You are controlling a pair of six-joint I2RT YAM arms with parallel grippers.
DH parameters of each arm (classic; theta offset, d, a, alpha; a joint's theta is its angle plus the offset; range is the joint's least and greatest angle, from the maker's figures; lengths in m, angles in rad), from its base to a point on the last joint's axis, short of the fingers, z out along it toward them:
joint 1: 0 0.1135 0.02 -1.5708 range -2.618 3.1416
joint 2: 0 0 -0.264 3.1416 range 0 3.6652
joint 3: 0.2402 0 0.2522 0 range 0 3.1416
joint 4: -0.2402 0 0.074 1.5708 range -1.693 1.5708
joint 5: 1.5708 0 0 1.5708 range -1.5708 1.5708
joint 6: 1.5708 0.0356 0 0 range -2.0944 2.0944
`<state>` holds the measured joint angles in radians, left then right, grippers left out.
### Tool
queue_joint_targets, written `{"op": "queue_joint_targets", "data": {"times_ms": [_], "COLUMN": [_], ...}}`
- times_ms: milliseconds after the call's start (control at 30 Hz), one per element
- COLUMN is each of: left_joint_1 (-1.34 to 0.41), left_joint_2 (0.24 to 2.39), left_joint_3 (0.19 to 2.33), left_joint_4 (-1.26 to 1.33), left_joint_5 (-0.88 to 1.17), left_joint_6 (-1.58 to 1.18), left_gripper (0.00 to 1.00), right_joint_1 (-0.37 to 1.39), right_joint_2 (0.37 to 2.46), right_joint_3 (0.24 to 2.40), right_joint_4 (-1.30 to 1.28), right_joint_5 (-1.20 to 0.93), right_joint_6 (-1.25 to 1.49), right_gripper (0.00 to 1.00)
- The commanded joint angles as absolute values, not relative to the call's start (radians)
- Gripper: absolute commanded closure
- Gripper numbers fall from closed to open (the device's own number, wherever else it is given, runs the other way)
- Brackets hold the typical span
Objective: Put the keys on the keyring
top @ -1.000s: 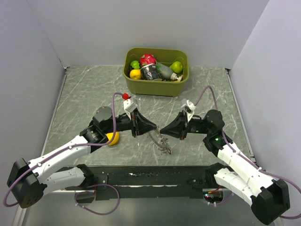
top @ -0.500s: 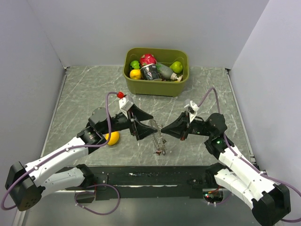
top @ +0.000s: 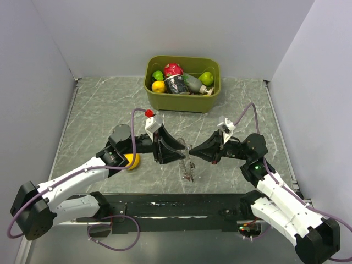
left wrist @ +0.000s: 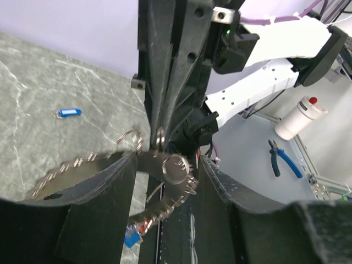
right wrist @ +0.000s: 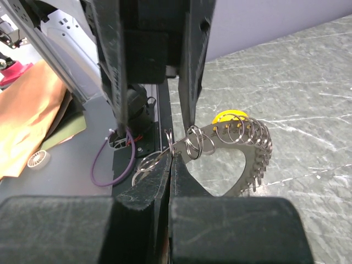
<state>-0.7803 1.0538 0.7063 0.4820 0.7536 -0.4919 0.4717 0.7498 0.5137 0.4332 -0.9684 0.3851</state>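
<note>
Over the near middle of the table (top: 99, 110), the keyring (right wrist: 253, 159) hangs on edge.
Your right gripper (right wrist: 171, 158) is clenched on its rim, and your left gripper (top: 180, 152) stands parted astride the top edge. You see a flat grey ring, toothed outside, with small wire loops threaded along it. One blue-headed key (left wrist: 67, 113) lies on the table.

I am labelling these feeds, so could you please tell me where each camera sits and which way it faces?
Top external: above and behind the bases, looking down at the table; both arms show.
Left wrist: on the left arm, facing the right end effector across its own open fingers.
Right wrist: on the right arm, facing the left end effector over its own shut fingers.
Shared: all show the keyring.
</note>
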Motion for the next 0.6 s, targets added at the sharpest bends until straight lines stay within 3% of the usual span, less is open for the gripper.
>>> {"op": "queue_joint_targets", "data": {"times_ms": [0, 233, 567], "left_joint_1": [-0.781, -0.781, -0.782], "left_joint_2": [1.071, 1.071, 1.104], "left_joint_3": [0.744, 0.742, 0.759], "left_joint_4": [0.518, 0.518, 0.543], "left_joint_5": [0.793, 0.775, 0.784], "left_joint_6": [-0.489, -0.483, -0.492], "left_gripper": [0.45, 0.44, 0.57], "right_joint_1": [0.474, 0.474, 0.474], "right_joint_2": [0.723, 0.722, 0.735], "right_joint_3": [0.532, 0.535, 0.54], "right_joint_4": [0.491, 0.488, 0.495], "right_joint_5": [-0.956, -0.963, -0.968], "right_joint_6": [0.388, 0.388, 0.388], "right_gripper": [1.0, 1.0, 1.0]}}
